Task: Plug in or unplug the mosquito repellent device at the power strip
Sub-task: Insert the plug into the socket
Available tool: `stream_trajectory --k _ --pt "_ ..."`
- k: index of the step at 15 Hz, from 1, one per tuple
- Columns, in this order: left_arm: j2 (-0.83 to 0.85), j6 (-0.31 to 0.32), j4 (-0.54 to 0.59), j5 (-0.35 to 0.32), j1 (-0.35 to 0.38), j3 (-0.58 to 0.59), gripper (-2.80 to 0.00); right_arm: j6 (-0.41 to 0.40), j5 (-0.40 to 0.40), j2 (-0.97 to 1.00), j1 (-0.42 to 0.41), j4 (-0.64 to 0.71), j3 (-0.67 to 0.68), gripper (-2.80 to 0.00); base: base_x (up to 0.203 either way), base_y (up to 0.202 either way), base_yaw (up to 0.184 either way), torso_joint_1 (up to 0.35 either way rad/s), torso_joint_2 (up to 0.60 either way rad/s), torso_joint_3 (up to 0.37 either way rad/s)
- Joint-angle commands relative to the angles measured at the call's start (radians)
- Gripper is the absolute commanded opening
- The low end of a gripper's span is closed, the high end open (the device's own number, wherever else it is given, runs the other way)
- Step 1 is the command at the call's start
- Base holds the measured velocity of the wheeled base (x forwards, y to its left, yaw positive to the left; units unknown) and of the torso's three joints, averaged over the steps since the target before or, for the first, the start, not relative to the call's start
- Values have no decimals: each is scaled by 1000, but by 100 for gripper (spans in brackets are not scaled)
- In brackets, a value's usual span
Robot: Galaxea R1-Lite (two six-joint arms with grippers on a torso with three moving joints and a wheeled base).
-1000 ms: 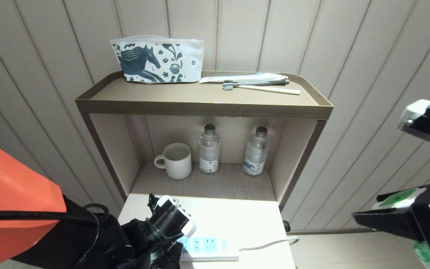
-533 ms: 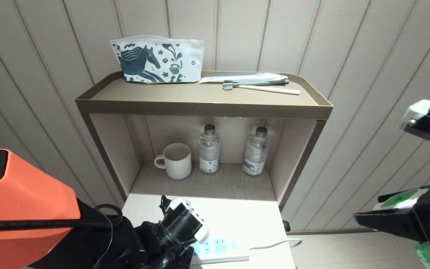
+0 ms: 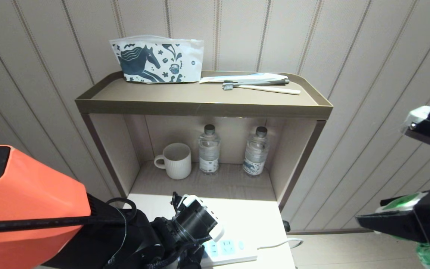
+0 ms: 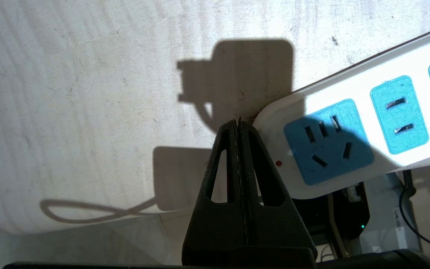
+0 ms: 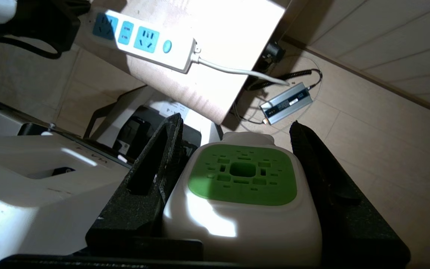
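The left arm (image 3: pixel 32 209) fills the lower left of the head view, its gripper (image 4: pixel 237 129) pointing down with fingers pressed together. The right gripper (image 5: pixel 237 157) sits at the lower right edge, fingers (image 5: pixel 162 164) spread and clamping a device (image 5: pixel 243 179).

Glossy white plastic on the mosquito repellent device (image 5: pixel 237 220), matt green vented patch on top. Smooth white plastic on the power strip (image 4: pixel 368 127) — grainy blue socket faces. Rough, matt black fingers (image 5: pixel 155 175). Faintly woodgrained, scuffed tabletop (image 4: pixel 88 93) — matt.
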Motion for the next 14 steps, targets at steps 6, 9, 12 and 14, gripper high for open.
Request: stream_trajectory --k 6,9,12,14 --pt "-50 -5 -1 17 37 10 -280 -6 13 25 -2 -72 16 -280 0 0 0 0 0 0" --pt "-195 13 9 33 94 65 -280 -14 39 37 -3 -87 18 -280 0 0 0 0 0 0" --pt "-396 57 53 48 165 124 -280 -20 46 48 -5 -89 31 -280 0 0 0 0 0 0" --pt "-559 90 115 51 212 155 -280 -21 82 67 -5 -121 51 -280 0 0 0 0 0 0"
